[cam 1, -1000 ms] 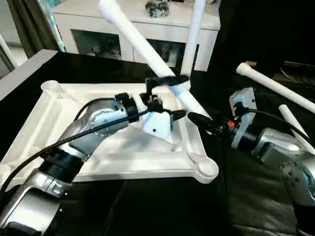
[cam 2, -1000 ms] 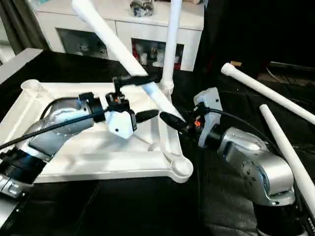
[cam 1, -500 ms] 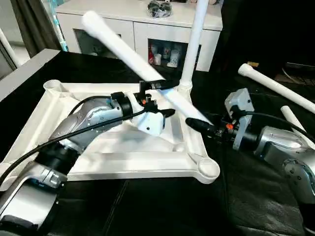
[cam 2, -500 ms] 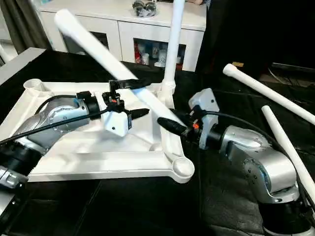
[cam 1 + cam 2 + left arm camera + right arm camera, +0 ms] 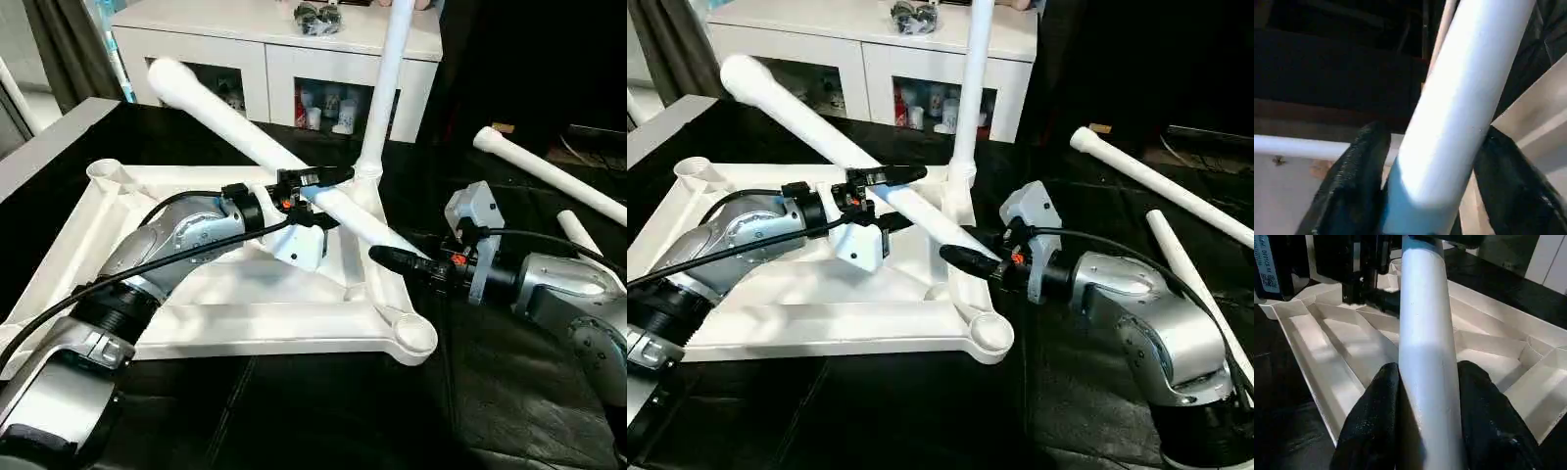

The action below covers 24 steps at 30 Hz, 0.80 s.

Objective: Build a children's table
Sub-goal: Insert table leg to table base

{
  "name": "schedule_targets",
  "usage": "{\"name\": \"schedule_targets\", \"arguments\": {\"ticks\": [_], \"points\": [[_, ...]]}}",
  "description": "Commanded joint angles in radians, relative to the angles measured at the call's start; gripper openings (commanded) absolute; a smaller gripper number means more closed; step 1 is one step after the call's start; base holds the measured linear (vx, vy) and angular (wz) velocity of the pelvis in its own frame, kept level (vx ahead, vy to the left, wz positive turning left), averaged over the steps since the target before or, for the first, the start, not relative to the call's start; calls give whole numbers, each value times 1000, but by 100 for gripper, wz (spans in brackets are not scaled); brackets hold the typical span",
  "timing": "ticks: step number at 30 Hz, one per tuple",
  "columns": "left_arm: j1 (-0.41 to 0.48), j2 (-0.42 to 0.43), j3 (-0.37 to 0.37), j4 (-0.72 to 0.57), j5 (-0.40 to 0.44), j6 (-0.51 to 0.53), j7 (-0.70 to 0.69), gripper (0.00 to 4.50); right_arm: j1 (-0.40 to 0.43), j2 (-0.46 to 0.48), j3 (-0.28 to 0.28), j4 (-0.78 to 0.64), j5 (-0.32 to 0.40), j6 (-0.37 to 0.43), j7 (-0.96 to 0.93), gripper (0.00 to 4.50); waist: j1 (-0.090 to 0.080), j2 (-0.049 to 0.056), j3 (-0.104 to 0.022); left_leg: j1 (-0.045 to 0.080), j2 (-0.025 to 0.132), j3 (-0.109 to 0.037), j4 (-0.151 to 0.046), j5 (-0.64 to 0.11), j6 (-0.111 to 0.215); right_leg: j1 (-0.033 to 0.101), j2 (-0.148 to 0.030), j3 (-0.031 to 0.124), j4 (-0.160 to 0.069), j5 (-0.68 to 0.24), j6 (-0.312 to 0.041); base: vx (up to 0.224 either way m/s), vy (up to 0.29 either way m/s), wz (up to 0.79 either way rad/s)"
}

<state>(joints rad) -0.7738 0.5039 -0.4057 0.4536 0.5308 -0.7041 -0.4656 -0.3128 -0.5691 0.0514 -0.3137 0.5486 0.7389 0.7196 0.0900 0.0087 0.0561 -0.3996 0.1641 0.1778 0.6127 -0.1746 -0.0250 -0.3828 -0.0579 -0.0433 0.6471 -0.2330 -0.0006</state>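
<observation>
**Slanted leg, two grips, one socket to find**

You have the top point(image 5: 108, 255) upside down at centre-left of the frame, one leg point(image 5: 384, 78) upright in its far corner socket. A second leg point(image 5: 225, 116) slants from upper left down toward the near right rim. Your right gripper point(image 5: 394, 258) is clamped on its lower end; the fingers point(image 5: 1376, 416) press both sides. Your left gripper point(image 5: 315, 192) straddles it mid-length, fingers point(image 5: 1352, 181) at each side, contact unclear. If the arms pull differently, the leg may twist loose or lever against the rim. It could also knock the upright leg. Two spare legs point(image 5: 549, 174) lie at right.
</observation>
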Motion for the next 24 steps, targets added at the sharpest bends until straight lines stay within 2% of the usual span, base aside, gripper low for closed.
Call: {"name": "schedule_targets", "arguments": {"ticks": [1,14,24], "points": [[-14,5,-22,17,23,-14,0,247,-17,-7,-9,-31,4,-2,7,129,3,-13,-73,28,69,-28,-65,-103,23,41,-93,48,-68,41,-215,0,0,0],[-22,9,-32,44,43,-35,1,176,-18,-24,-6,-26,-10,-13,19,129,3,-15,-73,27,69,-28,-64,-105,26,42,-95,48,-67,39,-219,0,0,0],[-46,20,-26,81,52,-54,15,164,-38,-38,-22,-13,-21,-14,21,129,3,-10,-73,28,69,-30,-65,-119,16,41,-94,48,-68,30,-221,0,0,0]]}}
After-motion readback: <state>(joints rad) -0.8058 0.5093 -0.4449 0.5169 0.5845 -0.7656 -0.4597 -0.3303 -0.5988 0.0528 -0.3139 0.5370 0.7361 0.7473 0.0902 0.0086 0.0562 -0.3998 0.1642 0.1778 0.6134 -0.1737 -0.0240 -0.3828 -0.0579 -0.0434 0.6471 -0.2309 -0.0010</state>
